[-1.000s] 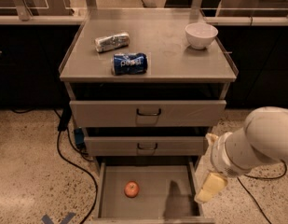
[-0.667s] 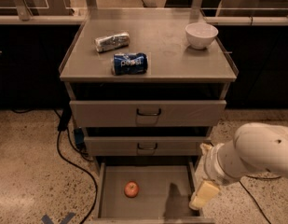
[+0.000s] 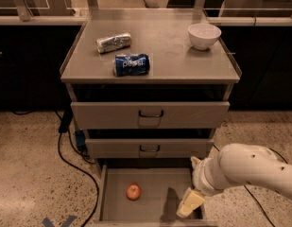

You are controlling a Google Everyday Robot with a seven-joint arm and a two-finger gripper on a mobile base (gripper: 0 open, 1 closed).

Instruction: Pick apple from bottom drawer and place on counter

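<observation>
Grey-beige matte surface (image 3: 174,56) carries a crumpled silver packet (image 3: 114,42), a blue Pepsi can (image 3: 131,64) lying on its side, and a white bowl (image 3: 204,35). Below, the small round orange-red apple (image 3: 133,191) lies left of centre in the open grey metal bottom drawer (image 3: 152,178). Right of it, apart from it, the pale claw (image 3: 190,202) hangs over the drawer; it is open.

We seem to be in a lab or office: speckled floor (image 3: 27,174) and a glass-panelled ledge (image 3: 37,19) behind the drawer cabinet (image 3: 150,115). The gripper (image 3: 190,203) hangs over the cabinet's bottom drawer (image 3: 152,186).
</observation>
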